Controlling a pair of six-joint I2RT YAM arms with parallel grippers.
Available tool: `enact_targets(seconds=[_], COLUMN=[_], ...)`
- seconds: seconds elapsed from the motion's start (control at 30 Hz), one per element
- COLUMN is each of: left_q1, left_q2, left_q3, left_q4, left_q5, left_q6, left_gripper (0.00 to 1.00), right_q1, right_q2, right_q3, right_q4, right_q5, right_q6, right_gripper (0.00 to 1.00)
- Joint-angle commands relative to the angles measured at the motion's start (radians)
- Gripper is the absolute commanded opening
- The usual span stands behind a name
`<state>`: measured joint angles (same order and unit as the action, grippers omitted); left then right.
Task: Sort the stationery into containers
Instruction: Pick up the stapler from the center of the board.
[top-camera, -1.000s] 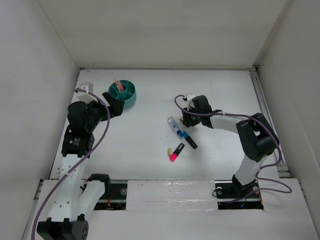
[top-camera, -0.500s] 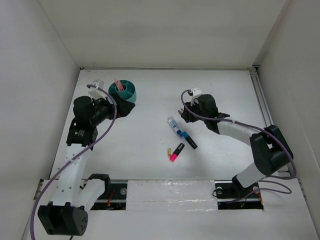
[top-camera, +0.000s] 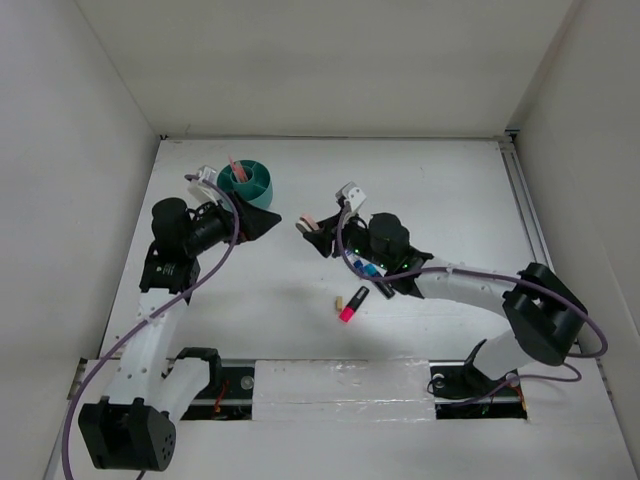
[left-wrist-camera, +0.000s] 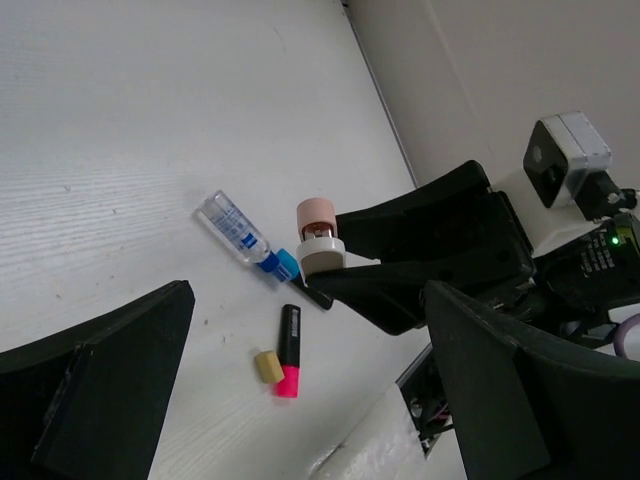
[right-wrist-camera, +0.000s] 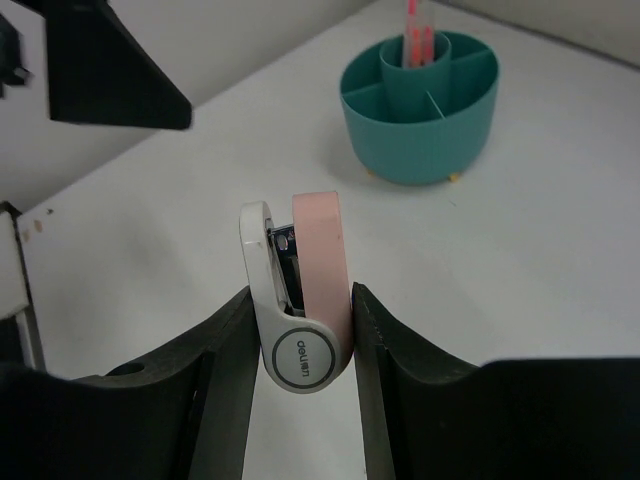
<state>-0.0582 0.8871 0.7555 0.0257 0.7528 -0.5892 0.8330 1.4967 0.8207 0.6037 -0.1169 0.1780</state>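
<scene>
Stationery status: salmon-pink pens (right-wrist-camera: 412, 30) stand in the central ring of the teal tub (right-wrist-camera: 420, 120), which sits far-left on the table (top-camera: 450, 180). I can't see into the outer compartments well enough to call them.

One piece is in the air. A pink-and-white mini stapler is clamped between the jaws of the right gripper (top-camera: 318, 238). It's off the table near the middle, with the tub ahead and well apart.

Lying on the table, clustered right of centre:
- clear-blue tube (top-camera: 347, 250)
- blue-black marker (top-camera: 378, 280) at the tube's blue end, touching or nearly so
- pink highlighter (top-camera: 352, 303)
- tiny tan piece (top-camera: 339, 302) just beside the highlighter

The left gripper (top-camera: 258, 222) hangs between the tub and the held piece, jaws wide apart, nothing in them.

Judgement: early to mid. Pens are done, one item is en route, four are untouched. It could be a handover to the left arm or a direct drop; can't tell which.
</scene>
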Motion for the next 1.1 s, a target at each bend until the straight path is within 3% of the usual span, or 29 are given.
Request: enact_targets(seconds=[0.0,0.33,0.57,0.67,0.73,0.93,1.07], left_q1=[0.000,0.000,0.000,0.000,0.000,0.000,0.000], left_q2=[-0.023,-0.111,-0.122,-0.122,-0.122,-0.112,-0.112], left_q3=[-0.013,-0.080,-0.113,-0.134,-0.134,-0.134,-0.134], left_q4=[0.074,0.118,0.189,0.204,0.217,0.226,0.226], left_q5=[0.034,-0.050,-0.084,-0.107,-0.116,-0.165,-0.175], left_q6=[-0.033,-0.122,-0.170,-0.181,-0.181,-0.181,-0.181], left_gripper=[0.96,0.94,0.94,0.89,0.80,0.70,0.57], right_q1=[0.052,0.149,0.193,0.213,0.222,0.242,0.253], right_q2=[0.020,0.085,0.114,0.132,0.145,0.166,0.177], right_q3=[0.066,0.143,0.207,0.235,0.248,0.279,0.288], right_q4=[0.196,0.274,0.234,0.203,0.203,0.203,0.203], right_q5=[0.032,0.111,0.177,0.187,0.198,0.198,0.198], right_q6=[0.034,0.043,0.055,0.055,0.055,0.045,0.044], right_gripper=[0.00,0.00,0.00,0.00,0.00,0.00,0.00])
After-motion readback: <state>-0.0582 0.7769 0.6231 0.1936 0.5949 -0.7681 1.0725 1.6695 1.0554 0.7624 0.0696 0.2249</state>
